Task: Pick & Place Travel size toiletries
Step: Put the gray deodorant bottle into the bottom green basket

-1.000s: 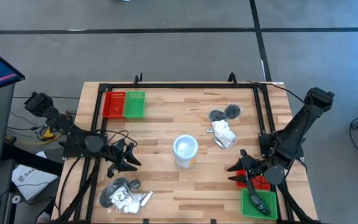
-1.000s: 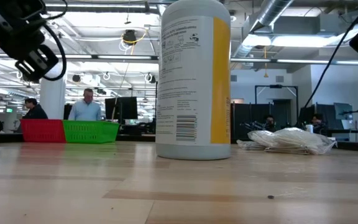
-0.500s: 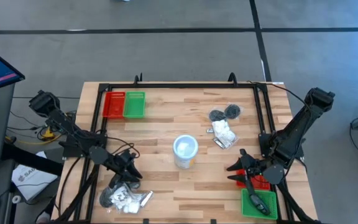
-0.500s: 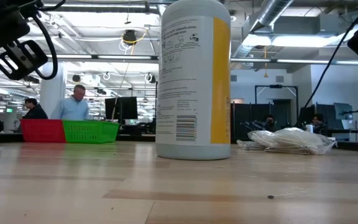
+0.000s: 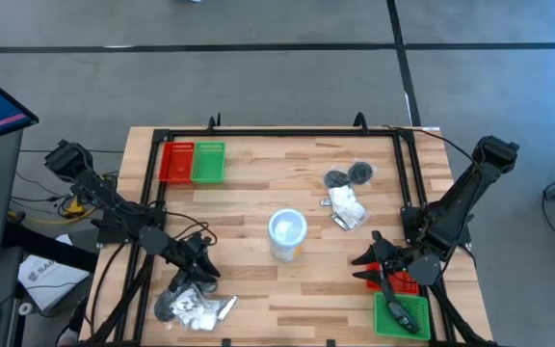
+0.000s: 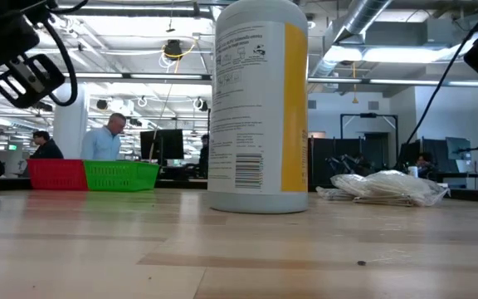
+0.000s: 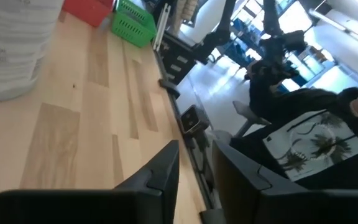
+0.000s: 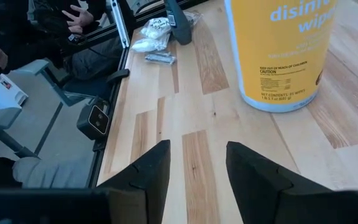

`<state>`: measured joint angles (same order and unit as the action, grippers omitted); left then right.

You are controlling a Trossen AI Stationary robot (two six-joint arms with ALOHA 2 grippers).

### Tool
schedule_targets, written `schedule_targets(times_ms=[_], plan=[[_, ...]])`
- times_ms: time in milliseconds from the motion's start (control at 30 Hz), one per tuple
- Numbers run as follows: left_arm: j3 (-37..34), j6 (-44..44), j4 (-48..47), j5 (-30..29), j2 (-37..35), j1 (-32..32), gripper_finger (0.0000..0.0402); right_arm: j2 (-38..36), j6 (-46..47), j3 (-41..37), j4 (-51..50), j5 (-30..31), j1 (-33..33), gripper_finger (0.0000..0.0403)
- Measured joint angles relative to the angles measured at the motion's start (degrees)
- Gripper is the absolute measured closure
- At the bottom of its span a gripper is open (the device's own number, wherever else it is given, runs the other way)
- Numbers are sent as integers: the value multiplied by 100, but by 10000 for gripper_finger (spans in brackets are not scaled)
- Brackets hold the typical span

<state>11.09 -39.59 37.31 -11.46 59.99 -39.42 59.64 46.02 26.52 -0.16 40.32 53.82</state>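
Toiletries pile (image 5: 196,305) sits at the table's near-left edge, left gripper (image 5: 198,273) right over it, fingers slightly apart, nothing pinched. Second pile (image 5: 347,198) lies beyond the wipes canister (image 5: 287,234). Right gripper (image 5: 372,260) waits spread, empty. Crinkly sachets could easily slip or get nudged overboard.

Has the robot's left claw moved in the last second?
Yes. In the high view the left gripper has dropped from level with the white cup toward the pile of toiletries at the table's near edge.
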Motion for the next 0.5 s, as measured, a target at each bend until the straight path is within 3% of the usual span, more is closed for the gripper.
schedule_targets(times_ms=[500], plan=[[-2, 31, -33, -20, 281, 0, 165, 2, 3, 0, 22, 7, 0, 262]])
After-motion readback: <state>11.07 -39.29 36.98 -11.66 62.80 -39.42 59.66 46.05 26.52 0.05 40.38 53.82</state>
